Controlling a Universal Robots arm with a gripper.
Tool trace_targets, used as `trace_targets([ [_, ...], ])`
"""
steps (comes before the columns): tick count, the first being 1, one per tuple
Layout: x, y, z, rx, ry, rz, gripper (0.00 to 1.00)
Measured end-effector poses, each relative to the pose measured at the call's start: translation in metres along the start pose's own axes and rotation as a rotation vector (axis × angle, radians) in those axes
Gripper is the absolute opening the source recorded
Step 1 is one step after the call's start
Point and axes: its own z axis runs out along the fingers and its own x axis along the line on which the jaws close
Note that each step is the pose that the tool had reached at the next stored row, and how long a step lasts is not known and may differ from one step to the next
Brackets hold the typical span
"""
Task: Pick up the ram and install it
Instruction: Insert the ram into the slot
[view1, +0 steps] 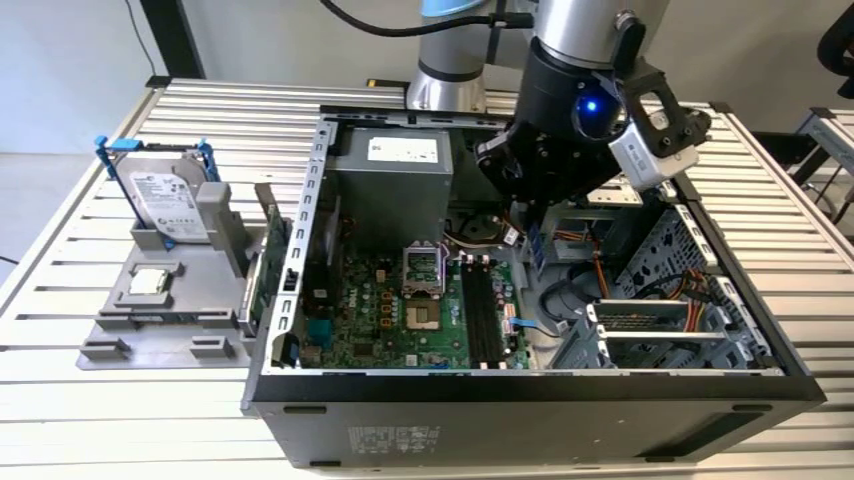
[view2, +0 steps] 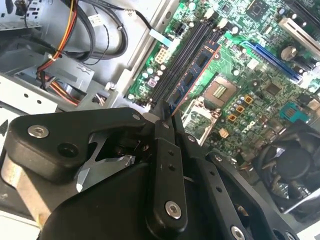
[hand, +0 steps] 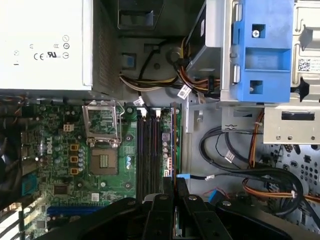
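Clamping one ram (view2: 195, 75) between two fingers (view2: 162, 137); parallel with black slots (view2: 182, 57) on motherboard (view2: 240, 100).

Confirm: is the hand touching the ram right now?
Touching. In the second wrist view the hand is shut on one end of the ram, which sticks out from between its fingertips with no gap.

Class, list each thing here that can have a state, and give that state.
gripper: shut on the ram.
ram: gripped, lined up along the black slots; seating unclear.
computer case: on its side, side panel off.
CPU socket: cover plate swung open.
hard drive: standing upright outside the case.
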Motion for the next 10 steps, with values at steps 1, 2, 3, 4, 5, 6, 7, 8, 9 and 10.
trace_targets([
  [1,0.0002,0.0002,0.0019,-0.0004,-0.0001,-0.007,0.0],
  [2,0.0006,0.0003,0.0035,-0.0003,-0.0001,-0.009,0.0],
  [3,0.001,0.0003,0.0054,-0.0004,-0.0001,-0.009,0.0],
  [4,0.001,0.0003,0.0071,-0.0003,-0.0001,-0.009,0.0],
  [5,0.0011,0.0003,0.009,-0.0001,-0.0001,-0.009,0.0],
  [6,0.0011,0.0003,0.0108,0.0008,-0.0004,-0.009,0.0],
  [7,0.0012,0.0003,0.0124,0.0017,-0.0012,-0.007,0.0],
  [8,0.0013,0.0003,0.0135,0.0033,-0.0023,0.0,0.0],
  [9,0.0015,0.0003,0.0151,0.0046,-0.003,0.012,0.0],
  [10,0.0016,0.0003,0.0168,0.0054,-0.0031,0.029,0.0],
])
